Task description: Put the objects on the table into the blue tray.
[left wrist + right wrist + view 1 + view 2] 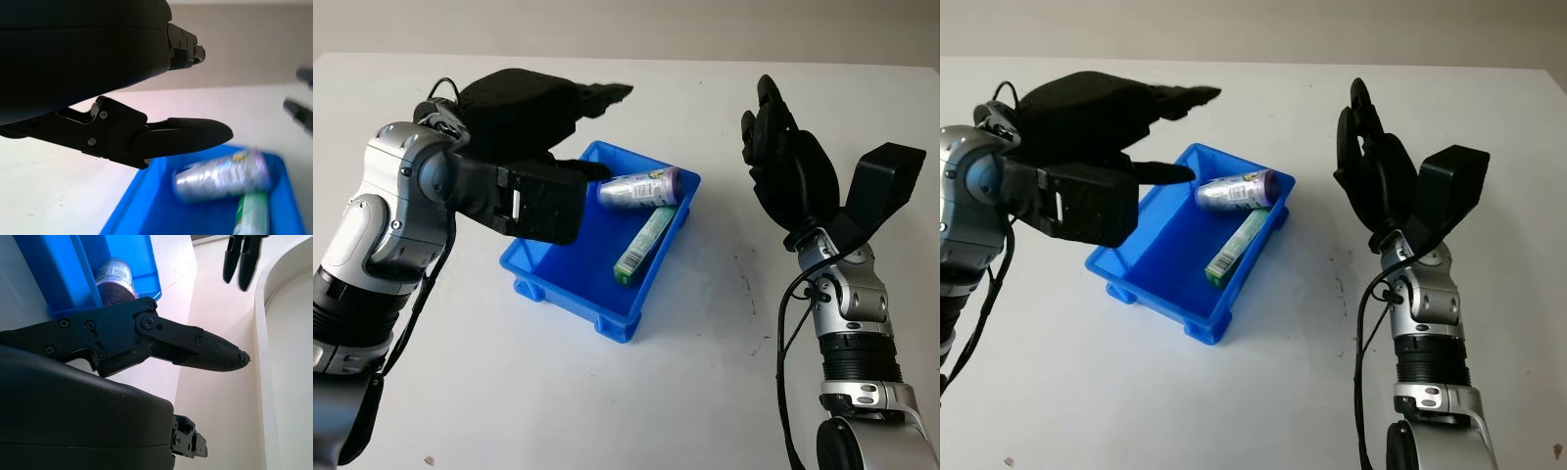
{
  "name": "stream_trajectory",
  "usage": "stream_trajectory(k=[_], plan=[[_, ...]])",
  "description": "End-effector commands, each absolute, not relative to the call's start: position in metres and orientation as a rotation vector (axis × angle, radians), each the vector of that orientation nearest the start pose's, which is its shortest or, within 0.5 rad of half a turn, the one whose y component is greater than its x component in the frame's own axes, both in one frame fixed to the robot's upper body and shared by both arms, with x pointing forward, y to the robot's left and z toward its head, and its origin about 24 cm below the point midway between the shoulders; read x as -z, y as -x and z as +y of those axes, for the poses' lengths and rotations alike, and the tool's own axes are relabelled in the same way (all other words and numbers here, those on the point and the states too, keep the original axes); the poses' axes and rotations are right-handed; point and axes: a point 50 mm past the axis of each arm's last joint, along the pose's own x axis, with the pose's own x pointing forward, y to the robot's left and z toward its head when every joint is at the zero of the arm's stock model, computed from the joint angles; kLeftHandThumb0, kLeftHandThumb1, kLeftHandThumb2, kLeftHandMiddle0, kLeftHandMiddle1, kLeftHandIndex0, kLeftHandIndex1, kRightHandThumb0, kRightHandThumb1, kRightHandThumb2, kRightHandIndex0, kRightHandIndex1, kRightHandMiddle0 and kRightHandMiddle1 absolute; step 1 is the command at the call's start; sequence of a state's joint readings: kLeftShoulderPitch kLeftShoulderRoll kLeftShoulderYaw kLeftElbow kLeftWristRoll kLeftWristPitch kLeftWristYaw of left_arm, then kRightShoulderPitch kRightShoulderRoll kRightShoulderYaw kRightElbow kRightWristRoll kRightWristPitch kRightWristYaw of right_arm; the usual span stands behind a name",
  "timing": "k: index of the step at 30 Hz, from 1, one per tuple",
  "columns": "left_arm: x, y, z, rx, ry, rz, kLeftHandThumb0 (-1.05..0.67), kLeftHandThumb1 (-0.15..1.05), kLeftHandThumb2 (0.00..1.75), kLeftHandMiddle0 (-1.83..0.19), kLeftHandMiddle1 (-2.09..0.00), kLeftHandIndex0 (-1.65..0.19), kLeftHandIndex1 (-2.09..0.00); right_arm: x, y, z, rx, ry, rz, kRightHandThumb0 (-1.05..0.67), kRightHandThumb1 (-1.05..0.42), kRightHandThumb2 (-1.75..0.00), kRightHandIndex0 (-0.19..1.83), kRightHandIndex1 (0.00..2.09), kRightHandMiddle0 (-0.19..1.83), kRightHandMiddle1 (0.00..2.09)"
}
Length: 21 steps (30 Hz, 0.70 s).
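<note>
Left eye view: blue tray (570, 287) sits mid-table on the white table (705, 392), angled, w/ two things inside. A silver can w/ purple end (639, 189) lies on its side at the tray's far end, against the far wall. A green box (644, 242) lies lengthwise just below it along the tray's right wall, touching or nearly touching the can; can't tell which.

Left hand (533, 113) hangs over the tray's far-left corner, holding nothing, open; one finger (188, 134) points across toward the can but isn't touching it, per the left wrist view. Right hand (783, 162) is up over the table on the right, well apart from the tray, also holding nothing, open.

Progress, as a judgement: looks done or v. close to it. Both visible objs are inside the tray walls, none on the rim, and I see no other obj on the tabletop around the tray or by either arm. The bit of table under the left arm is hidden, so can't rule out sth there. The can is round and on its side, so it could roll if the tray gets bumped; the far wall and box seem to block it. What's left is prob. just pulling both hands clear w/o knocking the tray.
</note>
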<state>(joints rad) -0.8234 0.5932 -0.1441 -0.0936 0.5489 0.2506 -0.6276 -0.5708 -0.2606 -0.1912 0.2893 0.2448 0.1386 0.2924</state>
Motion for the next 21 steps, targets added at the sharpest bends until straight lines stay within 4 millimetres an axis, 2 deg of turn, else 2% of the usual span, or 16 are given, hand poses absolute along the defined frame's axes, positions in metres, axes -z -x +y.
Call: stream_trajectory(k=[1, 5, 7, 9, 15, 18, 21], plan=[[-0.279, -0.331, 0.170, 0.241, -1.120, -0.347, -0.74, 1.05, 0.56, -0.03, -0.03, 0.01, -0.04, -0.152, -0.352, -0.197, -0.210, -0.040, -0.203, -0.71, -1.05, -0.69, -0.19, 0.00, -0.19, 0.00], [-0.274, -0.335, 0.195, 0.125, -0.812, -0.405, -0.70, 1.05, 0.59, -0.07, -0.05, -0.04, -0.07, -0.153, -0.353, -0.196, -0.220, -0.039, -0.204, -0.72, -1.05, -0.68, -0.19, 0.00, -0.19, 0.00], [-0.267, -0.333, 0.207, 0.050, -0.696, -0.401, -0.76, 1.05, 0.59, -0.07, -0.05, -0.05, -0.07, -0.154, -0.354, -0.195, -0.222, -0.037, -0.205, -0.72, -1.05, -0.69, -0.19, 0.00, -0.19, 0.00], [-0.257, -0.332, 0.216, 0.014, -0.604, -0.383, -0.77, 1.05, 0.64, 0.04, -0.02, 0.05, -0.02, -0.155, -0.355, -0.195, -0.221, -0.037, -0.206, -0.72, -1.05, -0.70, -0.19, 0.00, -0.19, 0.00], [-0.222, -0.330, 0.236, -0.065, -0.264, -0.311, -0.81, 1.05, 0.67, 0.17, -0.03, 0.18, 0.00, -0.159, -0.357, -0.194, -0.219, -0.022, -0.217, -0.74, -1.05, -0.71, -0.19, 0.00, -0.19, 0.00], [-0.202, -0.328, 0.249, -0.121, -0.167, -0.278, -0.80, 1.05, 0.73, 0.17, -0.05, 0.18, -0.01, -0.161, -0.357, -0.193, -0.216, -0.020, -0.225, -0.76, -1.05, -0.72, -0.19, 0.00, -0.19, 0.00], [-0.187, -0.325, 0.260, -0.126, -0.163, -0.254, -0.79, 1.05, 0.75, 0.17, -0.05, 0.18, -0.02, -0.162, -0.357, -0.193, -0.213, -0.014, -0.230, -0.76, -1.05, -0.73, -0.19, 0.00, -0.19, 0.00]])
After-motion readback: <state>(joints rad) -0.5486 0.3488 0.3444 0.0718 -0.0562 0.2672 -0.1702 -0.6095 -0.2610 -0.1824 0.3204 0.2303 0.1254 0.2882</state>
